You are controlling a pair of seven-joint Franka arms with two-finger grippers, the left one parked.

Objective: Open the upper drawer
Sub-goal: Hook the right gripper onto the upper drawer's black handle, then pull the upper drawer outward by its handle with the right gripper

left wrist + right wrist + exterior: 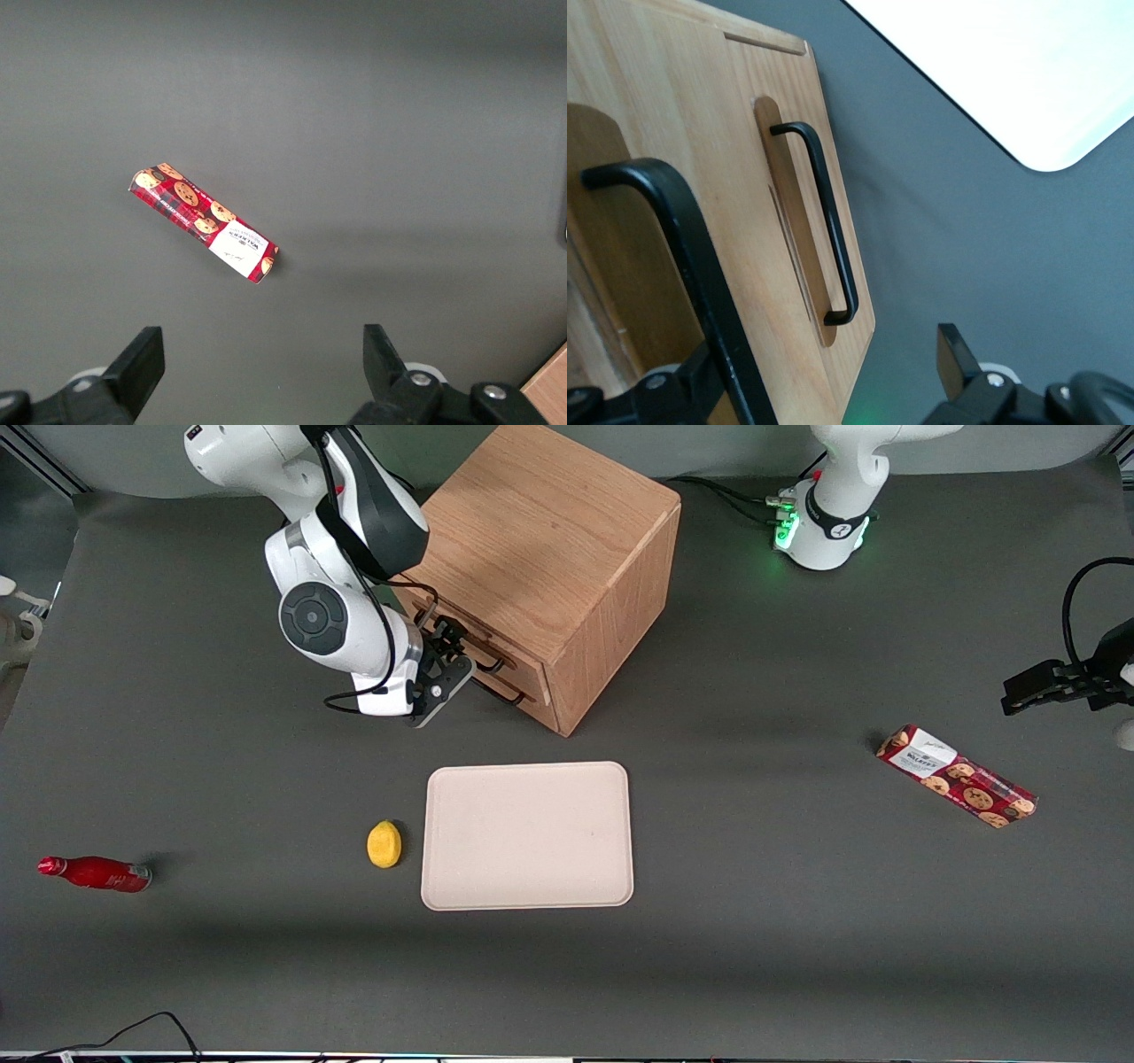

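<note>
The wooden cabinet (pixel 540 558) stands at the table's twelve o'clock edge, past the beige tray (pixel 528 835) and the small lemon (pixel 384 843). Its upper drawer (pixel 647 266) looks closed or barely started. The gripper (pixel 824 390), fingers spread apart and holding nothing, sits in front of it, straddling its black bar handle (pixel 682 257). Closing and pulling remain.
</note>
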